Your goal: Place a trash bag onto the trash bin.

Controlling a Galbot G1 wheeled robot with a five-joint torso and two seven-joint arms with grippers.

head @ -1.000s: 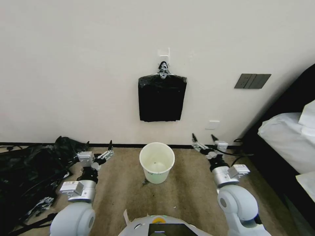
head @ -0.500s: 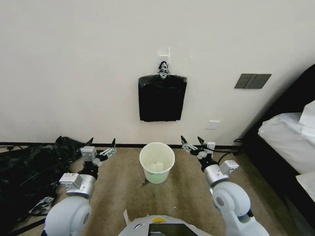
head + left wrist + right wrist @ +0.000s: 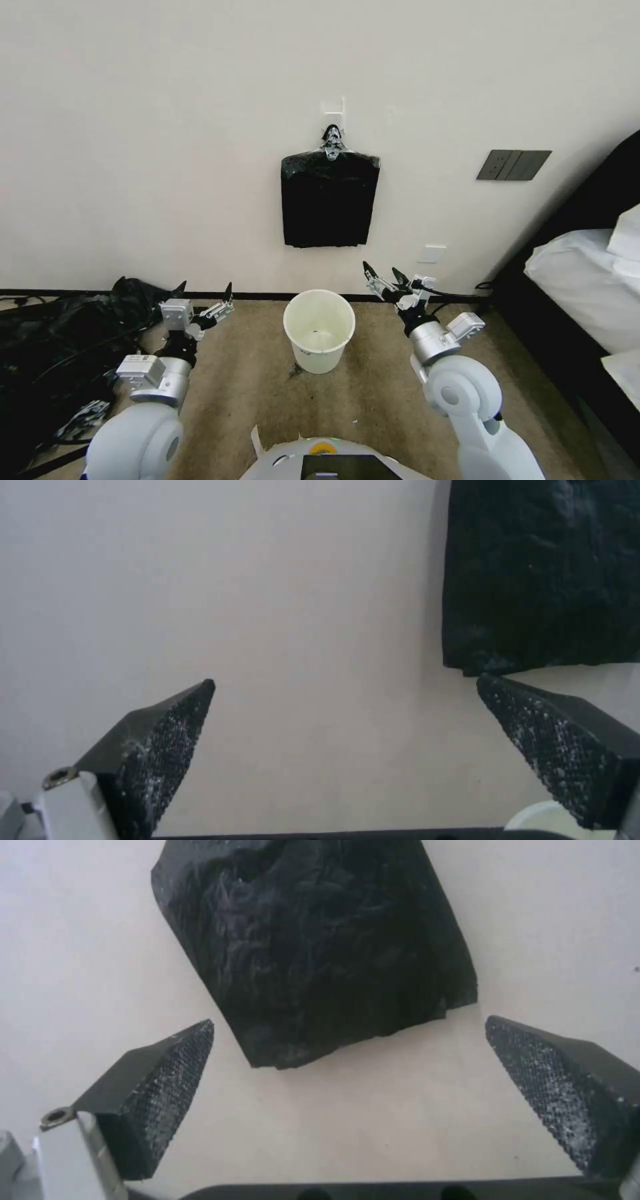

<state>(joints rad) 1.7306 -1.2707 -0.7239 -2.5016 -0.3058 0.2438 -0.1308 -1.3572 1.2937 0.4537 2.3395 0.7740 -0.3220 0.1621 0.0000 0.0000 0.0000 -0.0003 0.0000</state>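
Trash bag (image 3: pixel 328 199) hung flat against the wall (image 3: pixel 167 133) from a metal clip (image 3: pixel 331 141) on a white hook (image 3: pixel 333 108), directly above the trash bin (image 3: pixel 319 330). From left to right across the head view:

1. A large mass of black plastic sheeting (image 3: pixel 53 353) lay on the carpet (image 3: pixel 360 393) at the far left, against the baseboard.
2. The left claw (image 3: pixel 203 290) was raised between the sheeting and the bin, tips pointing toward the wall, fingers (image 3: pixel 167 740) spread apart and empty. In the left wrist view the bag's lower corner (image 3: pixel 540 575) appeared beyond the tips.
3. The trash bin stood upright on the carpet, centred in front of the robot, unlined, clear of both claws.
4. The right claw (image 3: pixel 383 275) was raised just right of the bin, at about rim height or above, aimed up toward the bag, fingers (image 3: pixel 160 1090) spread apart and empty. In the right wrist view the bag (image 3: pixel 313 950) hung between and beyond the tips, not touched.
5. A dark switch plate (image 3: pixel 513 165) sat on the wall at right; a bed (image 3: pixel 587 287) with white bedding occupied the right edge.
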